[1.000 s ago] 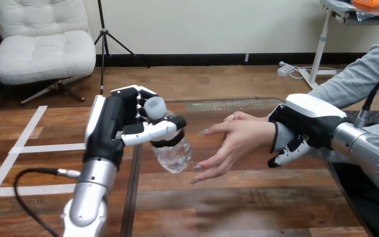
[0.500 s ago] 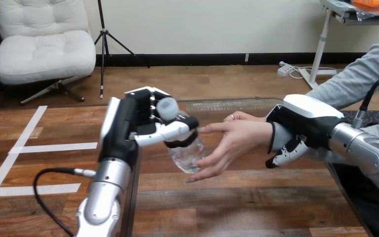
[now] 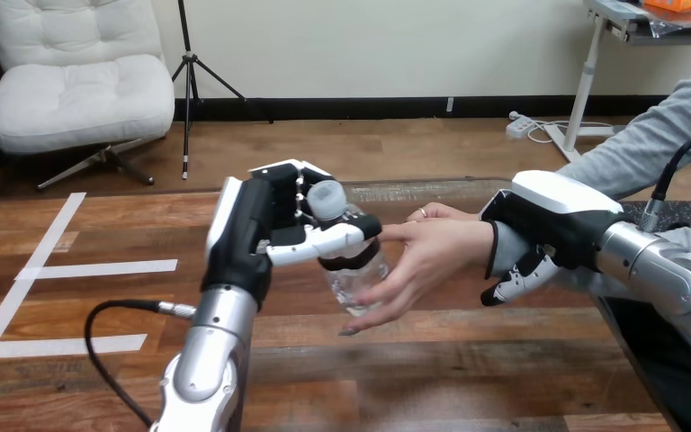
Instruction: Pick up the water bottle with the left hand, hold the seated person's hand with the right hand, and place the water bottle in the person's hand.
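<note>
The water bottle is held above the wooden table, nearly upright, with its cap tipped a little away from the person's hand. Its clear lower part is now met by that hand's fingertips. A second ago a clear gap was seen between the bottle and the person's fingertips, and half a second ago that gap was nearly closed. Now the bottle is set against the person's fingertips, and the open palm is still a little apart from it. The bottle is gripped by the left hand: the thumb is laid across its front just below the cap and the fingers are curled round its far side, so that it is clamped between them. The left hand and its silver forearm have been carried from a little apart from the person's hand to just beside it. The person's hand is held open, with the palm turned to the bottle and the fingers extended and slightly bent. On the side of the person's hand away from the bottle, the right hand is laid over the person's wrist, with its fingers curled down and under the grey sleeve so that the wrist is enclosed. It is shifted only slightly toward the bottle compared with a second ago.
</note>
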